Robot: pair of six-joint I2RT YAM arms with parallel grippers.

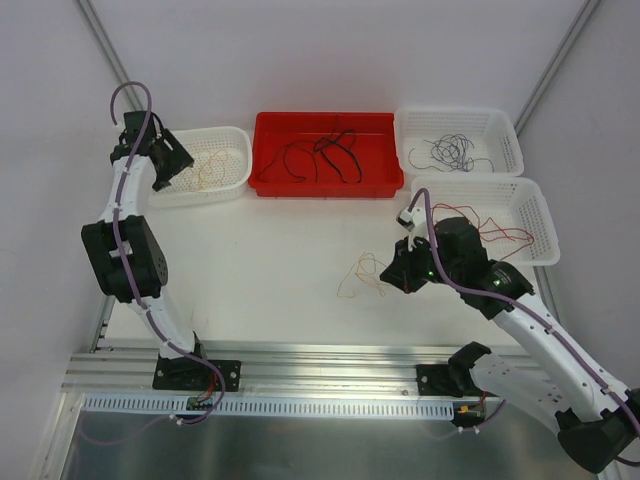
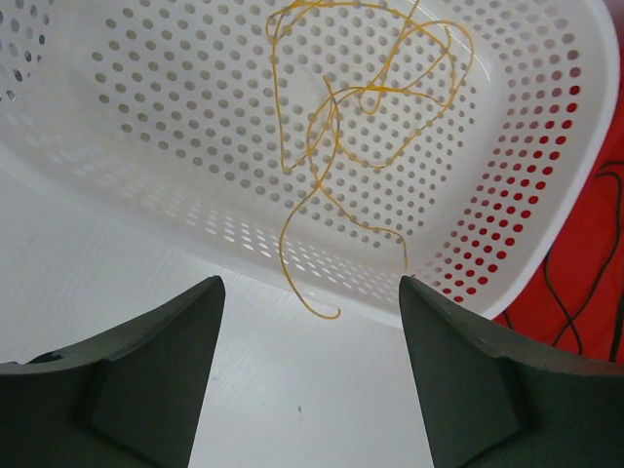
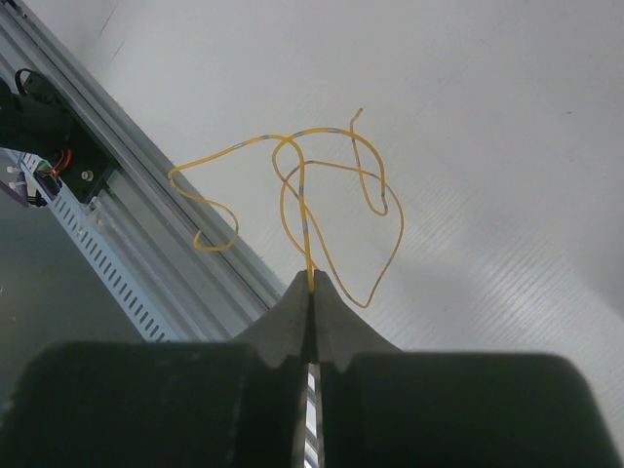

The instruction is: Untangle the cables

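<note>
My right gripper [image 3: 312, 278] is shut on a curly yellow cable [image 3: 292, 185], which it holds well above the table; in the top view this cable [image 1: 362, 277] trails left of the gripper [image 1: 398, 277]. My left gripper [image 2: 312, 292] is open and empty at the near rim of a white basket [image 2: 507, 175] that holds another yellow cable [image 2: 341, 117], one end hanging over the rim. In the top view the left gripper [image 1: 168, 165] hovers at that basket [image 1: 232, 180]. Black cables [image 1: 325, 155] lie in the red bin [image 1: 270, 185].
A white basket at the back right [image 1: 505, 125] holds dark purple-blue cables [image 1: 450, 150]. A second white basket [image 1: 535, 215] beside my right arm holds red cables [image 1: 500, 232]. An aluminium rail [image 1: 300, 365] runs along the near table edge.
</note>
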